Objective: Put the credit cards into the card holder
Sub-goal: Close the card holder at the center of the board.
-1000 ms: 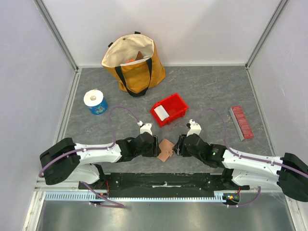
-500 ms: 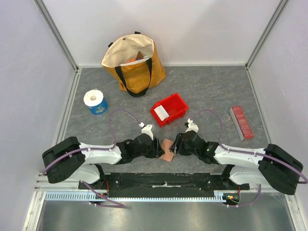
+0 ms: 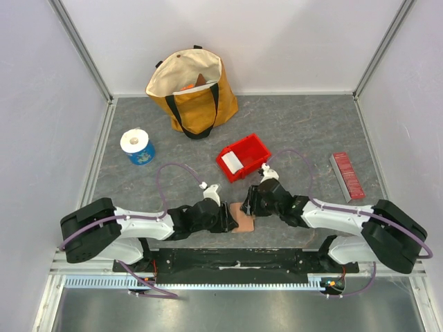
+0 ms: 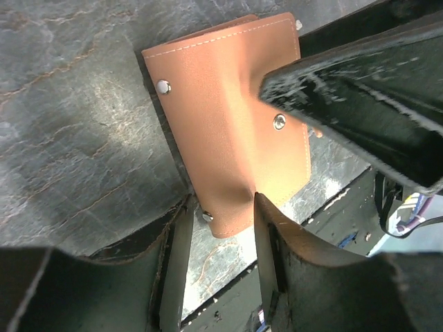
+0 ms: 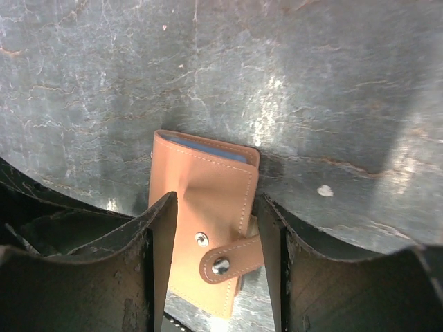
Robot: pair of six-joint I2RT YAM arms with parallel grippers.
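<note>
Your grey marbled worktop [image 3: 304,124] carries everything. The biggest item is the yellow tote bag [image 3: 197,97] with black handles, standing open at the far side. The red bin [image 3: 255,153] sits mid-worktop with a white rectangle [image 3: 234,162] lying in it. A blue-and-white roll [image 3: 137,146] stands far left, and a dark-red ribbed bar [image 3: 347,176] lies far right, well apart from the rest.

The card holder [image 3: 242,216] lies flat near the front edge, between your two arms. It is tan-brown and leather-like, with pale stitching along the edges [image 5: 208,194], folded shut, and its snap tab [image 5: 232,261] is unfastened, lying beside the bare stud. A light blue card edge [image 5: 204,146] peeks out of the fold at the far end. The back face shows metal studs [image 4: 228,117].

Your left end effector [image 4: 220,202] has its jaws apart, and the holder's near corner sits between them with a sliver of gap on one side, so it is not clamped. Your right end effector [image 5: 216,200] straddles the holder's long edges from above, its fingers right against the leather. You can't tell whether it is pinching or only framing it.
</note>
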